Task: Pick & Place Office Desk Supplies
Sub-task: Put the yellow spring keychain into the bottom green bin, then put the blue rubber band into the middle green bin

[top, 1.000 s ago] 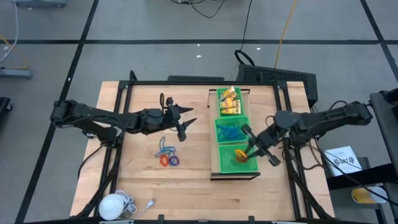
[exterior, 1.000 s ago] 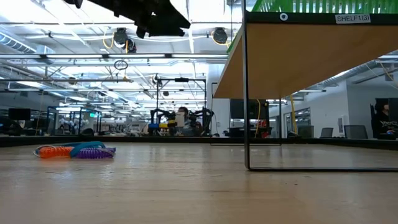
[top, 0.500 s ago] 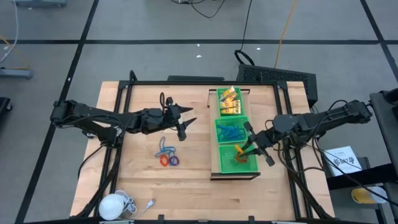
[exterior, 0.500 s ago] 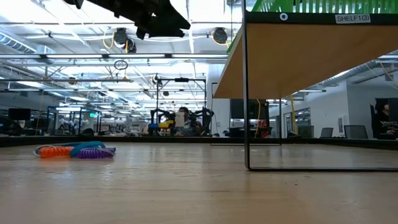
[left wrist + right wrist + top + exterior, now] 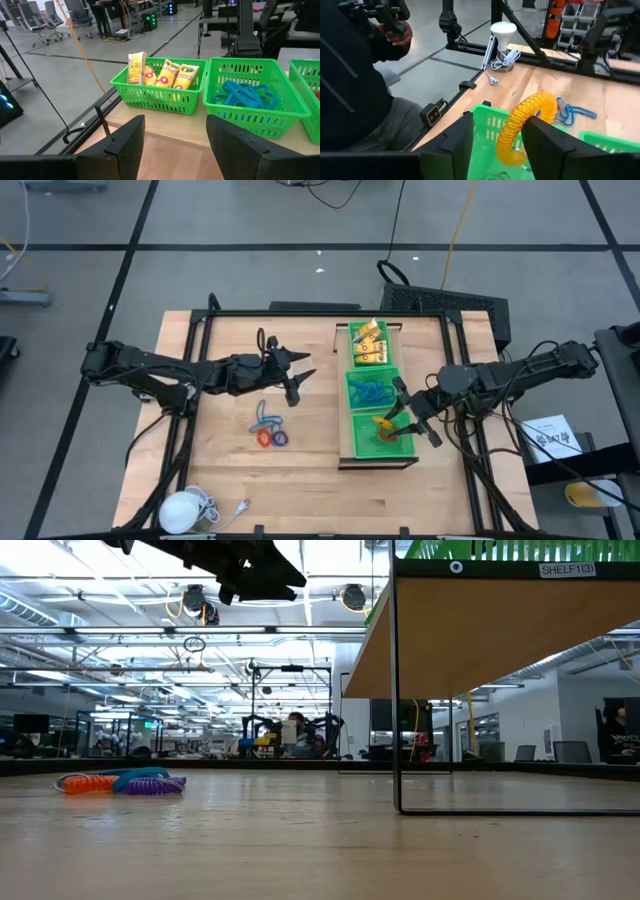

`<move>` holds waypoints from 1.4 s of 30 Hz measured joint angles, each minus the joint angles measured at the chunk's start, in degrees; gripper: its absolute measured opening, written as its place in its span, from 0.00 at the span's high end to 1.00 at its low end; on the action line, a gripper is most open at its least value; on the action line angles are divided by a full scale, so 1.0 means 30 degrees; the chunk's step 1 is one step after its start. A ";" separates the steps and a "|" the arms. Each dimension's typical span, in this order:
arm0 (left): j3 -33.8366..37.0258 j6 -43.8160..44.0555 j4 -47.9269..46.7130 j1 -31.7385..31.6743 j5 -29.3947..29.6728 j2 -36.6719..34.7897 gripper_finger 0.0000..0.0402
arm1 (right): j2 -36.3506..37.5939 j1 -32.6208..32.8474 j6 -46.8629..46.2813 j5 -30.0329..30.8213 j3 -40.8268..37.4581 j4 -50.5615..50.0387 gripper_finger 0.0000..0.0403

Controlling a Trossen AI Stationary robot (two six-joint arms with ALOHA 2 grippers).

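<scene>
Right gripper (image 5: 397, 418) hangs over the nearest of three green baskets (image 5: 360, 448) on the raised shelf, and in my right wrist view its fingers stand apart either side of a yellow-orange coil ring (image 5: 527, 125), which sits between them over the basket. I can't tell whether the fingers are touching the ring. I judge this is the drop-off step: the ring belongs in this basket, and my next move calls for spreading fully, making sure the ring falls free inside the rim, then lifting straight up clear of the basket wall.

Left gripper (image 5: 292, 377) hovers above the open desk (image 5: 300, 470), fingers spread and empty, near the loose rings (image 5: 270, 430) that lie there. Those would be my next pick.

Counting: three baskets in a row. The far one holds yellow packets (image 5: 162, 75); I see three fronts in the left wrist view. The middle one holds a tangle of blue pieces (image 5: 245, 95), too jumbled to count. On the desk I make out a blue, a red-orange and a purple ring, touching one another.
</scene>
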State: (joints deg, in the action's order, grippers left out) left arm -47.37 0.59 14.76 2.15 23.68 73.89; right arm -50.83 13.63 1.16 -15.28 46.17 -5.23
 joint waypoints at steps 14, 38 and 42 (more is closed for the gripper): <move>0.0007 -0.0025 -0.0110 0.0000 0.0000 0.0000 0.44 | 0.0073 0.0000 -0.2510 -0.1017 0.0000 -0.2586 0.57; 0.1254 0.5523 -0.7786 0.0088 0.0463 -0.4041 0.44 | 0.3810 0.0000 -0.0479 0.0832 0.0000 -0.3244 0.59; 0.2920 0.9215 -0.9598 0.0433 -0.0344 -0.4138 0.44 | 0.5029 -0.0007 0.1094 0.4441 0.0000 -0.3215 0.59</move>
State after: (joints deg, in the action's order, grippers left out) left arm -38.61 28.23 -14.03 3.45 22.65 61.47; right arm -35.74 13.61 4.44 -1.95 46.17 -14.87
